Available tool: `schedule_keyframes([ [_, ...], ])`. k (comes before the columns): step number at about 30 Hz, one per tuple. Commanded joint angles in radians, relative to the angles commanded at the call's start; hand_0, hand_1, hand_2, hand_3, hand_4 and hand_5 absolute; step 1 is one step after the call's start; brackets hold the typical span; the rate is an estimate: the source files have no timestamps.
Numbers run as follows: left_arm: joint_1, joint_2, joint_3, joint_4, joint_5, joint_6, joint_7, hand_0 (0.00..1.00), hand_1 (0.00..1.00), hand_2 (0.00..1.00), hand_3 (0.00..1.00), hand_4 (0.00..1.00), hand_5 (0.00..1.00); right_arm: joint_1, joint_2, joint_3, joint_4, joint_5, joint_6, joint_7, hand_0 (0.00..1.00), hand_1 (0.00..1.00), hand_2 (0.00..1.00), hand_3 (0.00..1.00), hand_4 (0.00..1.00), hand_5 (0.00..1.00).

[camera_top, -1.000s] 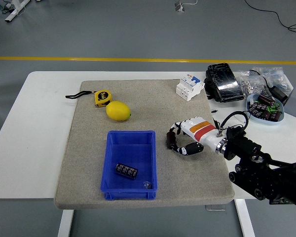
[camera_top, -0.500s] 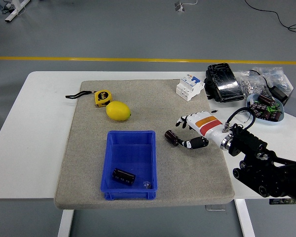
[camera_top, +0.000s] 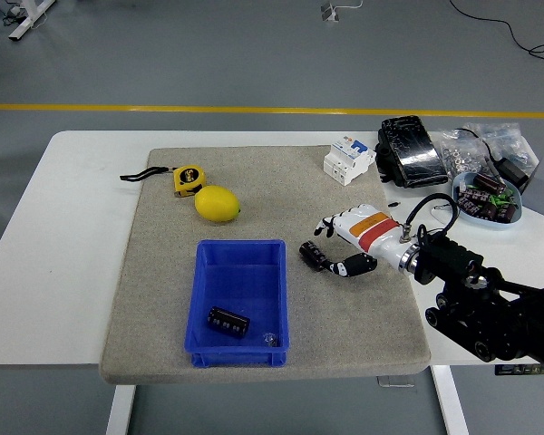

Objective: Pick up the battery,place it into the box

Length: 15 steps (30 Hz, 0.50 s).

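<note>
right hand point(camera_top: 344, 245) over the grey mat point(camera_top: 163, 299), just right of the blue box point(camera_top: 240, 256). thumb and fingers point(camera_top: 326, 224) open and apart, a dark cylindrical battery point(camera_top: 313, 256) lying on the mat at the thumb tip, near the box's right wall and not inside it. a second battery point(camera_top: 228, 322) lies on the box floor toward its near end, with a small clear bead beside it. nothing stands between the battery on the mat and the box rim. further out: lemon point(camera_top: 218, 204) and yellow tape measure point(camera_top: 189, 179) beyond the box; white circuit breaker point(camera_top: 348, 160), black pouch point(camera_top: 412, 151) and a blue bowl of parts point(camera_top: 488, 201) toward the far right of the white surface point(camera_top: 63, 227). compared with half a second ago, the hand and the battery on the mat sit slightly further left, closer to the box; battery in the box unchanged.
</note>
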Motion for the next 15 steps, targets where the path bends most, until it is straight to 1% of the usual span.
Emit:
schedule_keyframes([
  [3, -0.001, 0.0, 0.001, 0.0, 0.0, 0.0, 0.0, 0.56, 0.565, 0.635, 0.584, 0.633, 0.603, 0.011, 0.003, -0.017, 0.002, -0.023, 0.009, -0.008, 0.651, 0.653, 0.738, 0.832, 0.862, 0.322],
  [4, -0.002, 0.0, 0.0, 0.0, 0.001, 0.0, 0.0, 0.561, 0.563, 0.633, 0.584, 0.633, 0.604, 0.016, 0.004, -0.024, 0.001, -0.03, 0.013, -0.012, 0.72, 0.697, 0.78, 0.842, 0.866, 0.318],
  [15, -0.012, 0.001, 0.003, 0.0, -0.001, 0.001, -0.002, 0.558, 0.563, 0.632, 0.584, 0.633, 0.603, 0.064, -0.004, -0.111, 0.005, -0.115, 0.011, -0.014, 0.724, 0.7, 0.781, 0.841, 0.857, 0.323],
])
